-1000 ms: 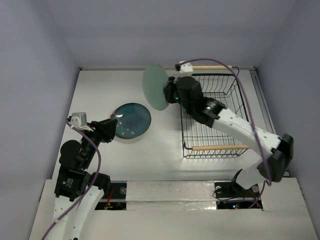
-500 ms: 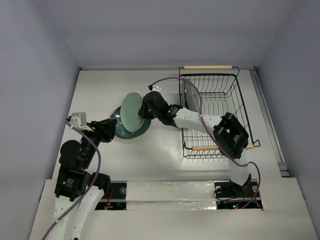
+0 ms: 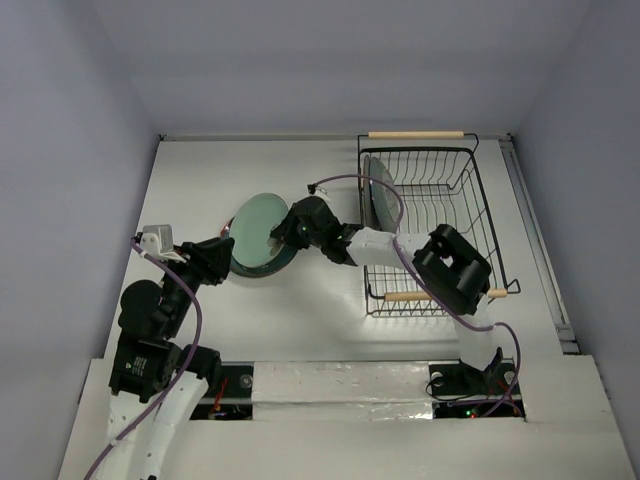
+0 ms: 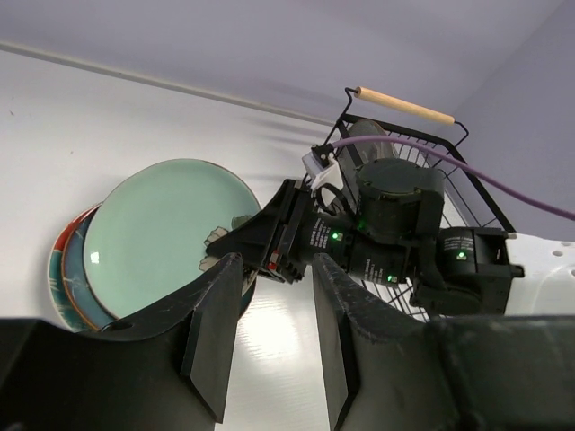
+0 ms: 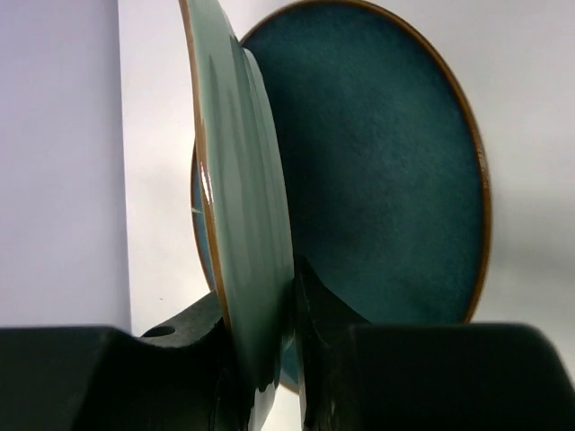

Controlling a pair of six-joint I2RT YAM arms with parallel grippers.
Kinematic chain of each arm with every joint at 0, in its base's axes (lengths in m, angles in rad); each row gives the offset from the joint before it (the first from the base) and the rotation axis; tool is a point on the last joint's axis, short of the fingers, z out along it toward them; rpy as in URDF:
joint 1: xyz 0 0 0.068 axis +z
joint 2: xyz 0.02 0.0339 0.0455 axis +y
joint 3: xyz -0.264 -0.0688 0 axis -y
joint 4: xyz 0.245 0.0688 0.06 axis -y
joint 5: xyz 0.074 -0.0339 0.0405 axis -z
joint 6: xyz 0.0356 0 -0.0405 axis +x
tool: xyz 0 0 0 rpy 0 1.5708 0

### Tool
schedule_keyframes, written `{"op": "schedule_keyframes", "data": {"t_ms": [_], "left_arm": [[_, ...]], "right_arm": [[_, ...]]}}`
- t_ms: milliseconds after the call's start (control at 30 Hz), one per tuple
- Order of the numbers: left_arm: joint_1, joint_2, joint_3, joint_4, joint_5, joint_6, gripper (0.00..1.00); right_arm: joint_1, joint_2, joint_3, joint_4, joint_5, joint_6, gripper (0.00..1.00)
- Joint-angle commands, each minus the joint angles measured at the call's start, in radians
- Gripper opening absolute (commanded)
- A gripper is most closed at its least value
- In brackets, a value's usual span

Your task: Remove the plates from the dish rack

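**Top view.** We see the right gripper (image 3: 283,232) reaching out to the left of the dish rack (image 3: 445,195). Its fingers are clenched on the rim of a pale green plate (image 3: 252,228). The plate hangs tilted over a stack of plates (image 3: 268,268) that lies flat on the white table (image 3: 200,180), well apart from the rack. Two more plates stand on edge inside the rack, against its left side toward the far end. The left gripper (image 3: 225,250) sits on the side of the stack away from the rack, with its tips close to the stack's edge.

**Left wrist view.** The left gripper (image 4: 274,278) shows two dark fingers (image 4: 216,332) spread apart with nothing between them. Beyond them the pale green plate (image 4: 162,233) leans over a dark teal plate (image 4: 79,269) and a red-rimmed one (image 4: 56,274) beneath it. The right gripper (image 4: 256,242) pinches the green plate's edge on the side that faces the rack (image 4: 422,142). The rack stands behind the right gripper, its wooden handle (image 4: 404,105) at the top.

**Right wrist view.** The pale green plate (image 5: 243,224) appears edge-on and runs straight up from between the right gripper's (image 5: 265,346) fingers (image 5: 332,314), which press on both of its faces. Just behind it the dark teal plate (image 5: 377,171) lies flat. We cannot tell whether the two plates touch.
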Motion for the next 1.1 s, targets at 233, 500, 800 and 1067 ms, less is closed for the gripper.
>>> {"op": "schedule_keyframes", "data": {"t_ms": [233,500,800,1067], "left_arm": [[0.007,0.000,-0.003,0.047,0.010,-0.003,0.34],[0.007,-0.003,-0.004,0.049,0.013,-0.003,0.35],[0.007,-0.011,-0.006,0.052,0.013,-0.003,0.35],[0.007,-0.017,-0.006,0.050,0.015,-0.003,0.35]], "right_arm": [[0.010,-0.013,-0.040,0.231,-0.074,0.083,0.50],[0.028,-0.042,-0.011,0.065,-0.049,-0.065,0.87],[0.059,-0.091,0.060,-0.209,0.038,-0.263,0.87],[0.068,-0.106,0.100,-0.416,0.118,-0.383,0.87]]}}
